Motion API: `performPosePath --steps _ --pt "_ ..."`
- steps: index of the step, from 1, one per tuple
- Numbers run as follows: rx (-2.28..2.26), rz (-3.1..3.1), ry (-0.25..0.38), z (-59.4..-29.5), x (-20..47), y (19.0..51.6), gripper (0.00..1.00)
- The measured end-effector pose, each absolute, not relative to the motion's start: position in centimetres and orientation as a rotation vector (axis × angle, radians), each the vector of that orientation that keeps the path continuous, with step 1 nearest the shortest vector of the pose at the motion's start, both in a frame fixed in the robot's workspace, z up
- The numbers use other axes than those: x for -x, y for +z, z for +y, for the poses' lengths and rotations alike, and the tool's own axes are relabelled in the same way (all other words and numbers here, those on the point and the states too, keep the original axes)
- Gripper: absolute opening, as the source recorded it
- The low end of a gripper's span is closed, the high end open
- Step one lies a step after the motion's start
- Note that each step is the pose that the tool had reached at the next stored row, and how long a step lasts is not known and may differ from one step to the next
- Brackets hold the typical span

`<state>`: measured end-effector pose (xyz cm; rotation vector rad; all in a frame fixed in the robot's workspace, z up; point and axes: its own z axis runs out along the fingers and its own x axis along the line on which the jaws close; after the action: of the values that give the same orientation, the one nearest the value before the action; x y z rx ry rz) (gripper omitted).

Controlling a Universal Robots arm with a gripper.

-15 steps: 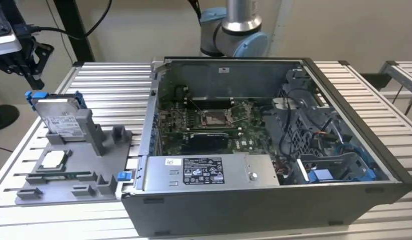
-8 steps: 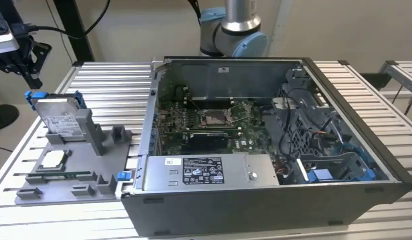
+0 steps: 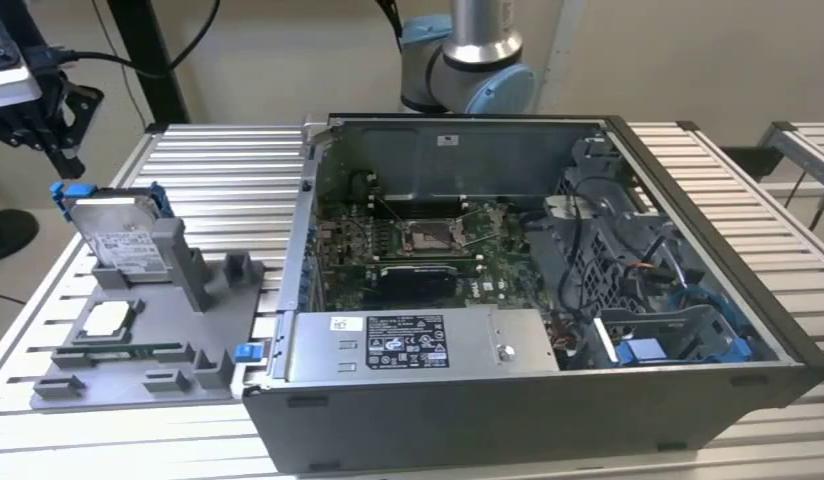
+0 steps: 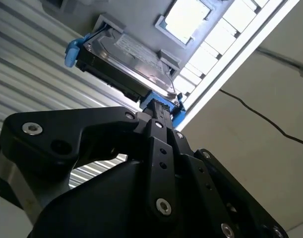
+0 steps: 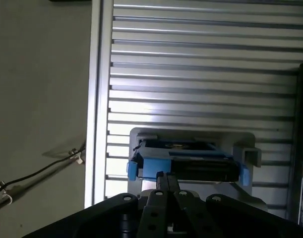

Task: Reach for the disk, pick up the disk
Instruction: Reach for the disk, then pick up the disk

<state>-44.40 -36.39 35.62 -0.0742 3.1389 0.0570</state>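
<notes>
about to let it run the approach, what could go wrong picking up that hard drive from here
1. The gripper has its fingers together and points at the hard drive; arriving like that, it would likely ram the edge instead of straddling it.
2. The drive stands upright in a grey holder; a tilted pull could jam it or drag the holder along.
3. A grip on the blue bracket might slip.

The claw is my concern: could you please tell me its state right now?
Claw: closed, holding nothing, pointed at the disk but apart from it.
</notes>
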Motion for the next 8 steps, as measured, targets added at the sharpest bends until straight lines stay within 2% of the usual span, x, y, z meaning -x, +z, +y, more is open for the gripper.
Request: performPosePath --steps 8 --pt "0.302 3.128 0.045 -36.39 44.42 35.62 0.00"
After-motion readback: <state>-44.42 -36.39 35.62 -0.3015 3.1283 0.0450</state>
